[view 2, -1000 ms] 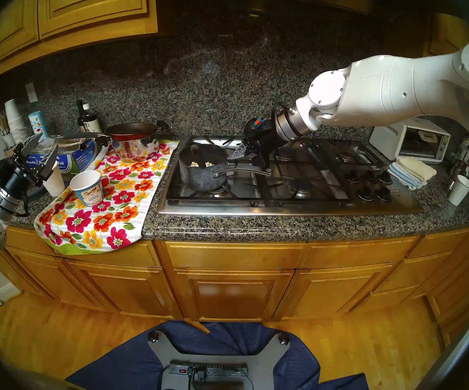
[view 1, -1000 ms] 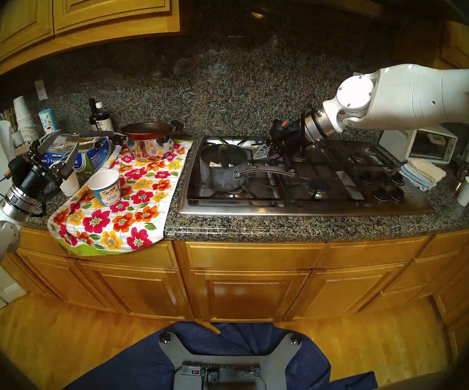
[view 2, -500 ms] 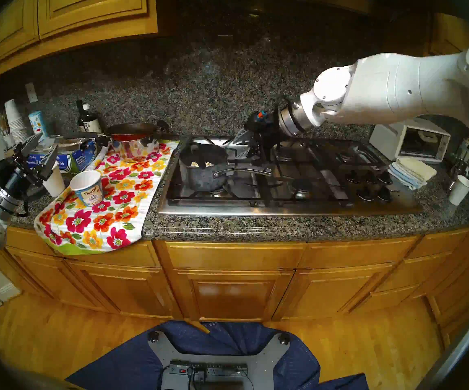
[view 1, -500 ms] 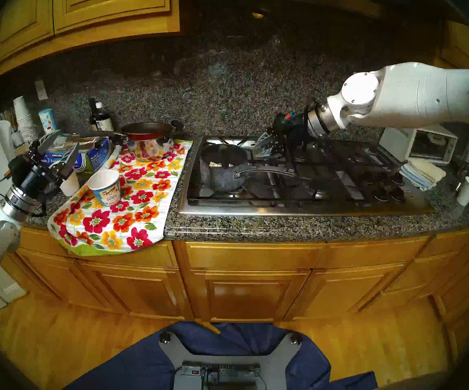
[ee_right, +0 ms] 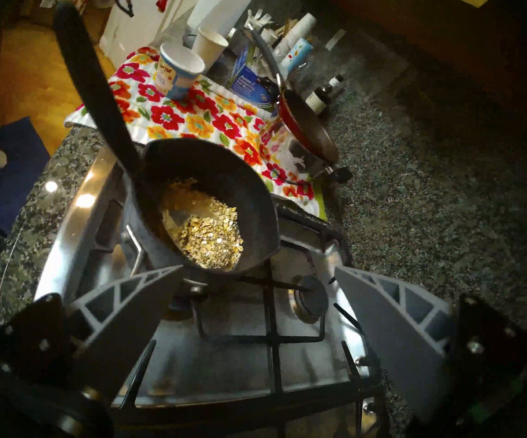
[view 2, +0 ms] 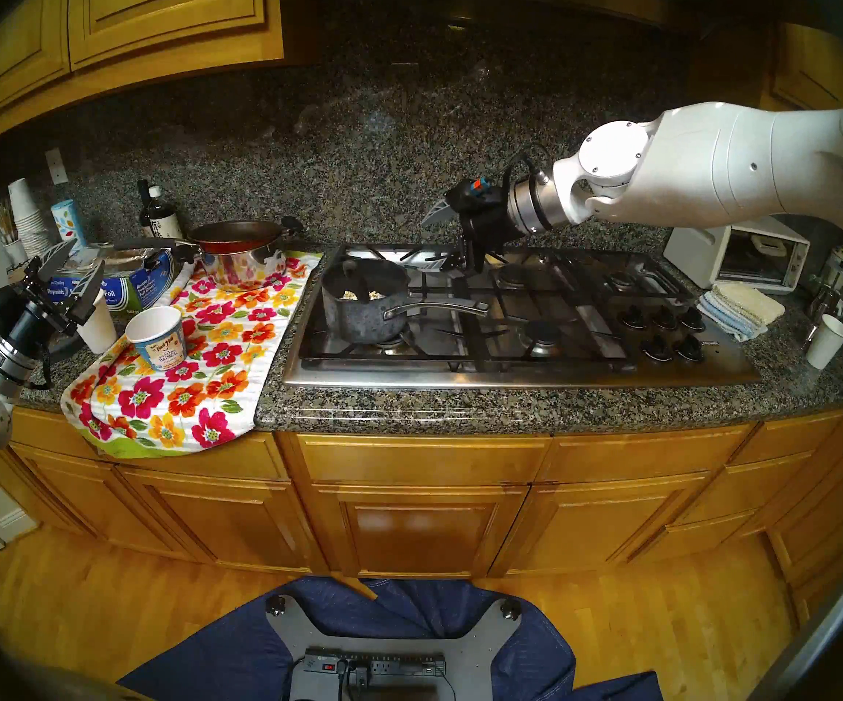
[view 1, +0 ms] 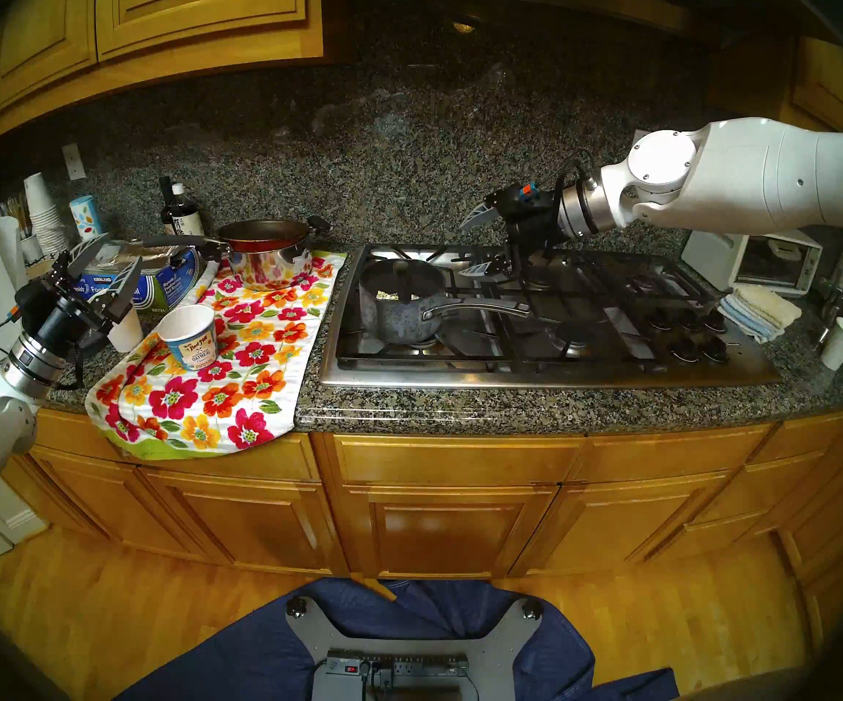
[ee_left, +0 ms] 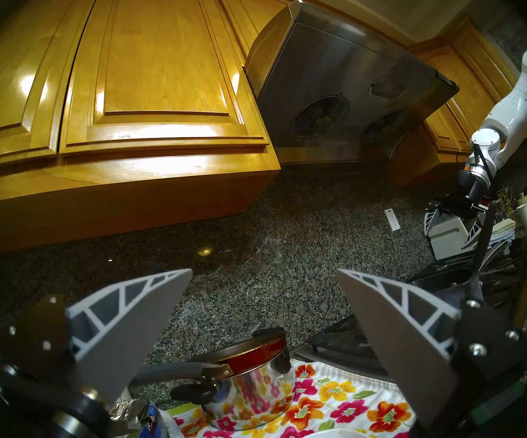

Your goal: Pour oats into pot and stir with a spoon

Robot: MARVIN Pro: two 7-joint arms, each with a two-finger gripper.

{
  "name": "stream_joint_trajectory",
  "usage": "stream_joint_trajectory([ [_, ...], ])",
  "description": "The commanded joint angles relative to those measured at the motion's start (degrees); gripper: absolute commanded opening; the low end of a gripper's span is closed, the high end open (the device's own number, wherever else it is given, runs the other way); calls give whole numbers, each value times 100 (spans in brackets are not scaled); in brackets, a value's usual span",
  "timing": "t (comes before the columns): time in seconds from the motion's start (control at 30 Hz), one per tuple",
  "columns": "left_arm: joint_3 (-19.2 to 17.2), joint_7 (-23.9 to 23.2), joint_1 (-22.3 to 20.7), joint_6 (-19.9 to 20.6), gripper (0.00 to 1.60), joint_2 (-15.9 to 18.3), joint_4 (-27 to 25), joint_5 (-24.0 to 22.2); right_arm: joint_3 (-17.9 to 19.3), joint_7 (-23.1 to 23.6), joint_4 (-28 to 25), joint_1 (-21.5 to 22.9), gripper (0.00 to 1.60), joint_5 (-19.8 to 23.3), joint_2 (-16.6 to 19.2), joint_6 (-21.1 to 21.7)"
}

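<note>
The oats (ee_right: 207, 235) lie in a loose pale heap on the floor of the pot (view 1: 399, 305), which you will find on the front-left burner of the hob (view 1: 536, 376), its curved handle (view 1: 475, 308) running out toward 3 o'clock. The spoon (ee_right: 98, 89) stands in the pot, bowl end down among the flakes as far as the dim wrist view lets you judge, its straight handle leaning over the rim. Your right gripper (view 1: 477, 242) hangs at about 2 o'clock from the pot, above the rear burner, jaws spread wide and holding nothing. Your left gripper (view 1: 101, 265) is at 9 o'clock, well apart over the bench (view 1: 510, 406), also wide and empty. The oatmeal cup (view 1: 191, 336) stands upright on the floral towel (view 1: 237, 381).
</note>
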Motion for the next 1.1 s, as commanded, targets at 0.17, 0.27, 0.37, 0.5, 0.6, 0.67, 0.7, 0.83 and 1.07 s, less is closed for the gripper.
stream_joint_trajectory([
  [0.17, -168, -596, -102, -17, 160, 80, -7, -23, 247, -485, -228, 106, 160, 609, 473, -61],
  [0.27, -173, -640, -108, -17, 160, 71, 3, -37, 207, -642, -340, 135, 160, 601, 524, -98],
  [0.37, -171, -638, -108, -17, 160, 72, 2, -36, 130, -967, -374, 134, 160, 461, 490, -119],
  [0.5, -165, -587, -101, -17, 160, 81, -9, -19, 69, -1194, -406, 155, 160, 343, 442, -130],
  [0.6, -165, -566, -97, -17, 160, 85, -14, -12, 30, -1441, -493, 184, 160, 238, 444, -135],
  [0.67, -169, -606, -103, -17, 160, 77, -5, -25, 16, -1543, -532, 197, 160, 186, 448, -135],
  [0.7, -170, -610, -103, -17, 160, 77, -4, -26, 11, -1591, -551, 202, 160, 160, 450, -133],
  [0.83, -168, -589, -99, -17, 160, 81, -9, -20, 0, -1702, -596, 216, 160, 100, 458, -129],
  [1.07, -170, -607, -102, -17, 160, 77, -5, -26, -11, -1879, -676, 237, 160, -10, 478, -115],
])
